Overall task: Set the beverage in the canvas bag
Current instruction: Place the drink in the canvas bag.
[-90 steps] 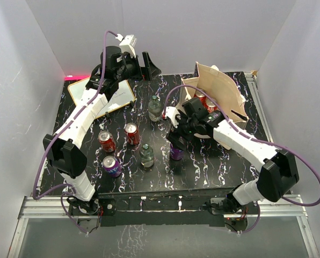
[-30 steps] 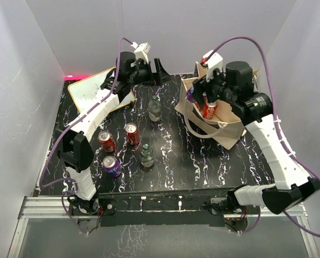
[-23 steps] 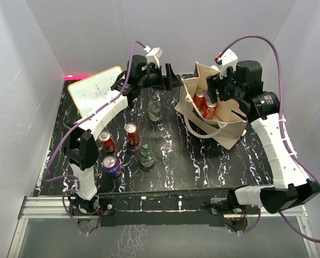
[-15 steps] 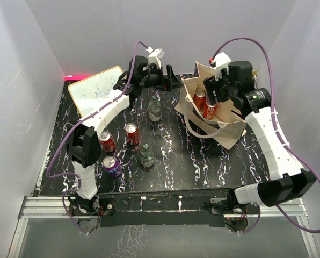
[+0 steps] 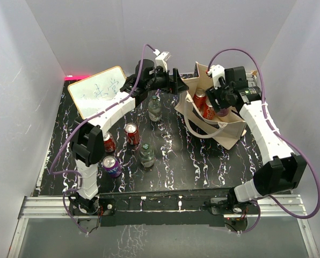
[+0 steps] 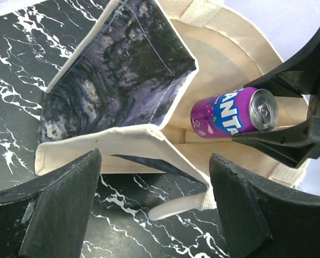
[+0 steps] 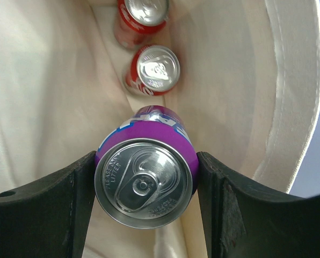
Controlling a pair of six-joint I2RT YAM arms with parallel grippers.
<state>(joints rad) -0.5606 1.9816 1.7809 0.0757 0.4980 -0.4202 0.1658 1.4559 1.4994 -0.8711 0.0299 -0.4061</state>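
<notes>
Right gripper (image 7: 146,164): pinching purple can (image 7: 144,183) in the mouth of the canvas bag (image 5: 228,133), above two red cans (image 7: 155,71). Left gripper (image 6: 154,161): jaws spread at the bag rim.

Four red cans (image 5: 132,133), two purple cans (image 5: 111,166), two bottles (image 5: 146,156), one canvas bag (image 5: 232,131), one whiteboard (image 5: 98,91).
</notes>
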